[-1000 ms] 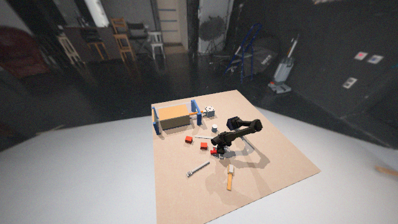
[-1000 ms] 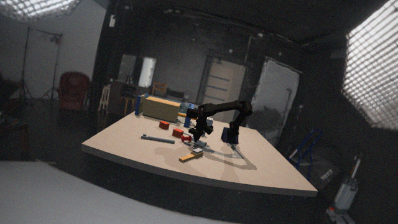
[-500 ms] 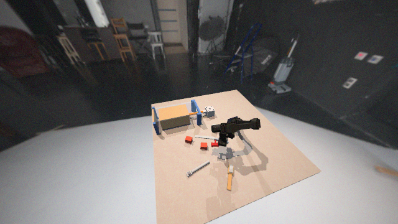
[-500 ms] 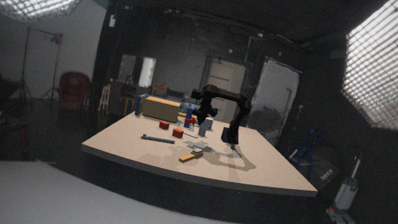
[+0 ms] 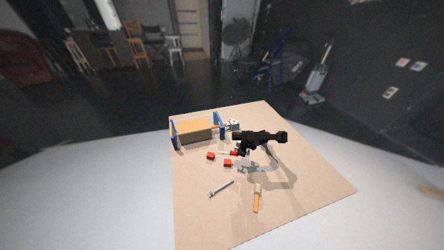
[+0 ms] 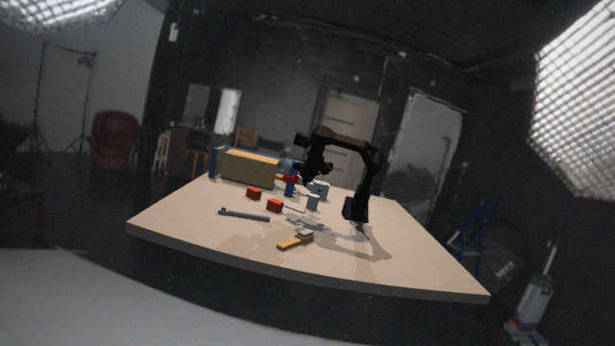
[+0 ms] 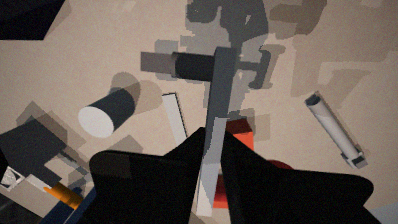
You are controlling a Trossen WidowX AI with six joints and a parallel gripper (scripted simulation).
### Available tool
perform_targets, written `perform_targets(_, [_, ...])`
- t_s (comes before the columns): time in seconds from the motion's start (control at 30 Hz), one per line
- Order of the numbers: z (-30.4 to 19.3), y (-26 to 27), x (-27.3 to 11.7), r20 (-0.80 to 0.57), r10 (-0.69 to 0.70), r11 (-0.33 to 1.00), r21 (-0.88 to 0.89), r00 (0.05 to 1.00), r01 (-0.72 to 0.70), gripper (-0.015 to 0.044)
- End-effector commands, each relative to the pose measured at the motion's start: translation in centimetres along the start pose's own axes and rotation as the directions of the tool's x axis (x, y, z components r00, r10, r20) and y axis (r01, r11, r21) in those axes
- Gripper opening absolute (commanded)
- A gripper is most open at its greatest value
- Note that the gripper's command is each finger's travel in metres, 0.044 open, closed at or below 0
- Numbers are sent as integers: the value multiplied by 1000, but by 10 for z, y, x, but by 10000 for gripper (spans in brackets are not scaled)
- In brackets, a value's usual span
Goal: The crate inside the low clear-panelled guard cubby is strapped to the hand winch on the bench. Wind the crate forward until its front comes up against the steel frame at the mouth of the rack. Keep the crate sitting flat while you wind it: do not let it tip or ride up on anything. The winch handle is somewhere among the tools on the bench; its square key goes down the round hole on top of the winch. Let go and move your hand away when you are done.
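Note:
The crate sits flat in the guard cubby, with a gap between its front and the blue frame at the mouth. An orange strap runs from it to the grey hand winch. My gripper is shut on the winch handle's grey bar, above the bench. The handle's dark hub and square key stick out sideways in the wrist view. Its red knob is partly hidden by the fingers there. The winch's top hole cannot be made out.
A pale cylinder stands between handle and winch. A thin rod and two red blocks lie nearby. A grey bar tool and a yellow-handled hammer lie farther off.

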State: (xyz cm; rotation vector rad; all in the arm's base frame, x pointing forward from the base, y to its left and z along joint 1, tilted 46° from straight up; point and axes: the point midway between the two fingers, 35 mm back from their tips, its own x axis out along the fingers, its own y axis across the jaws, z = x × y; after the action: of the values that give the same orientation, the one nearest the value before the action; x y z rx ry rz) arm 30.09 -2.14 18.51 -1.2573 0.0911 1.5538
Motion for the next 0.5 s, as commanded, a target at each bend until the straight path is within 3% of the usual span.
perform_targets(0.0, [-25, 20, -3, -27, 17, 995, 102, 999, -14, 0])
perform_targets(0.47, [-93, 105, -16, -81, 59, 891, 454, 995, -16, 0])
